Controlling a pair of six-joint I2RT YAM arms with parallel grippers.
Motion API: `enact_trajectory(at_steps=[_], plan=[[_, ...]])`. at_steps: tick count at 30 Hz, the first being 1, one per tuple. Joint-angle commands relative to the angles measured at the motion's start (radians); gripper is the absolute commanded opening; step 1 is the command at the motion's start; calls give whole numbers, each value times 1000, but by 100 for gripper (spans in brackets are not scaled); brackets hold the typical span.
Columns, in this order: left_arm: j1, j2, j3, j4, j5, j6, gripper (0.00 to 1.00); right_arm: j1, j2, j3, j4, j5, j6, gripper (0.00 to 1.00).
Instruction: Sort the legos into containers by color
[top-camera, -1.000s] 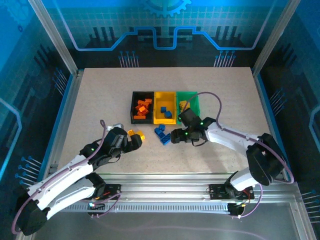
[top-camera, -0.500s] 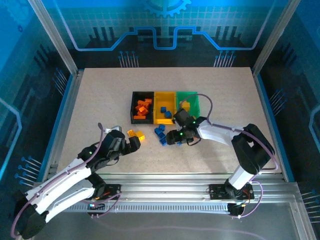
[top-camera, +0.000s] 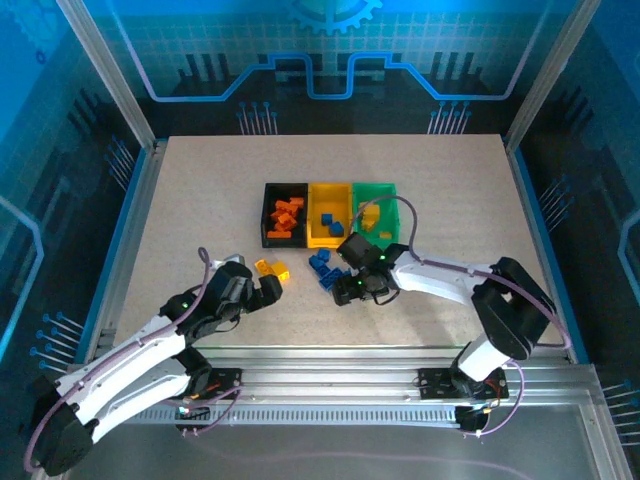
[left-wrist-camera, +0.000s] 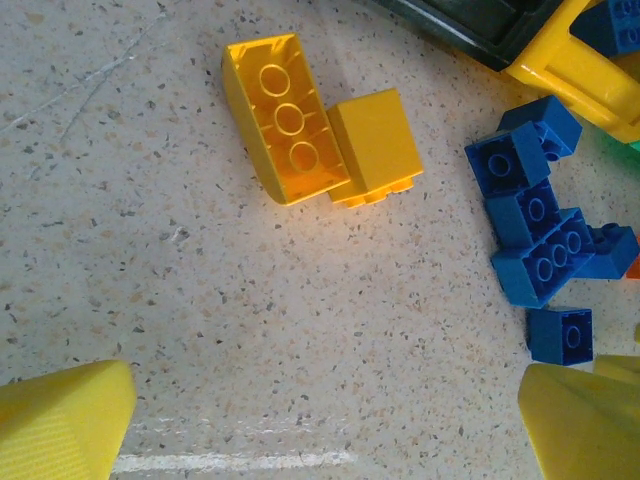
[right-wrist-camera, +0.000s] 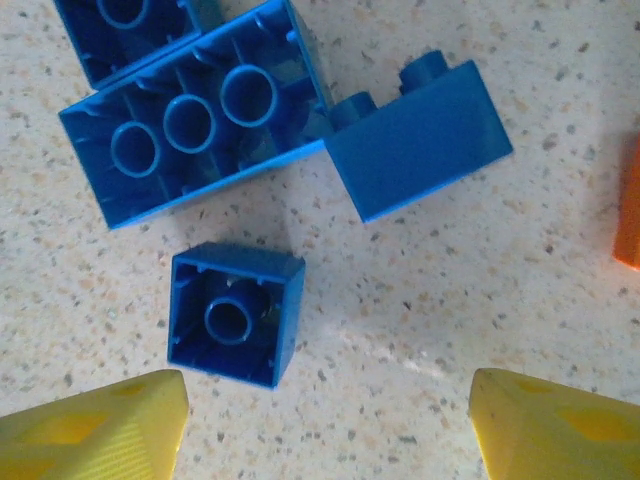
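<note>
Though hollow, glossy square blue brick (right-wrist-camera: 235, 315).

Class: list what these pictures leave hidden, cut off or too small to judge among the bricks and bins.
- Right wrist view: orange brick, cut off by the right edge.
- Left wrist view: yellow bin, cut off by the top edge.
- Top view: contents of the green bin, too small and partly behind a cable.

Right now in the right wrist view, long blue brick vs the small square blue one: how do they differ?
The long blue brick shows three tubes underneath; the small square blue brick shows one. The long one abuts a side-lying blue brick; the small one lies apart. Both are blue, underside up, on the table.
</note>
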Motion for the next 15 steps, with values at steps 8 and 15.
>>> enact_trajectory(at_steps=[8, 15], plan=[[6, -30, -20, -14, 16, -17, 99, 91, 139, 137, -41, 104, 22, 74], [6, -30, -22, -17, 21, -15, 99, 91, 207, 164, -86, 150, 38, 56]])
